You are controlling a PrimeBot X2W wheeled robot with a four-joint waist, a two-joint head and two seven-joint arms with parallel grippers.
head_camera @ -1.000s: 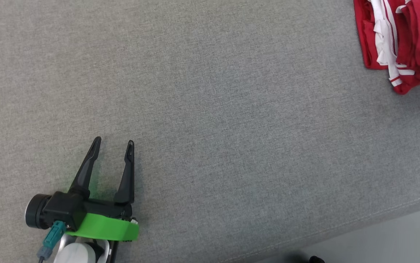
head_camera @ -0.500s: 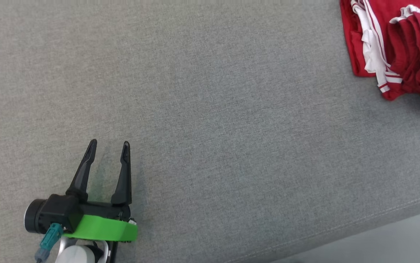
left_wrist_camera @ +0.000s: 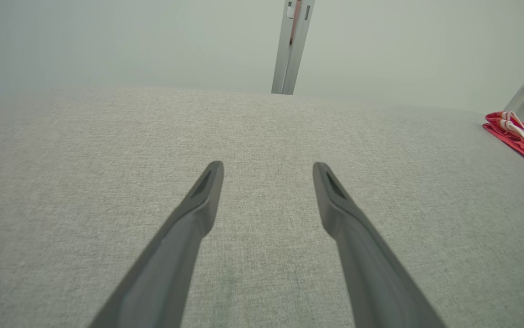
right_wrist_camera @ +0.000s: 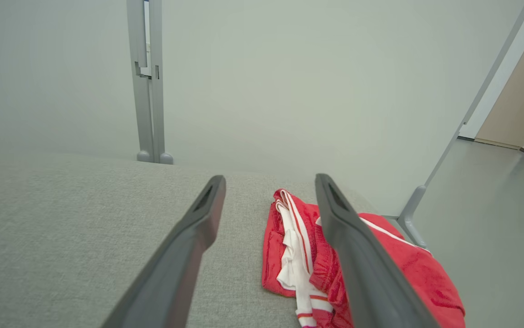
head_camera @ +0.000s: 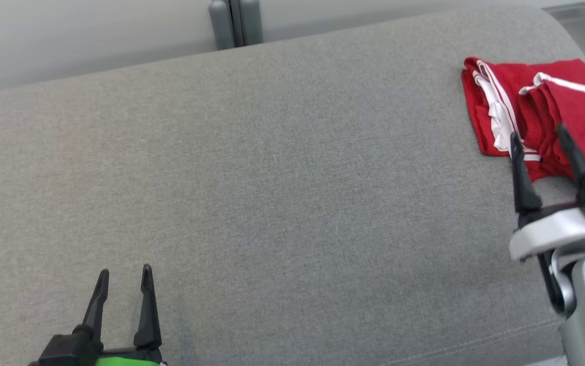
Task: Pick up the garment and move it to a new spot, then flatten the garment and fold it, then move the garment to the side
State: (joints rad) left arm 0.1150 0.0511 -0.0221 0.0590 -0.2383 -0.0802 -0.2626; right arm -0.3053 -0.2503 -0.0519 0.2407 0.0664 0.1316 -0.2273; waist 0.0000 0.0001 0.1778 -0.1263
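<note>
The right tool [head_camera: 536,131], spread wide, points at the garment [head_camera: 495,96], drawing back from it; the left tool [head_camera: 124,269], also wide, sits well apart.

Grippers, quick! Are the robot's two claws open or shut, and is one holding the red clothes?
Left gripper: open, holding nothing.
Right gripper: open, holding nothing, fingers aimed at the red garment.

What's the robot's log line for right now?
garment: lying at right | left gripper: open, empty | right gripper: open, aimed at garment
</note>
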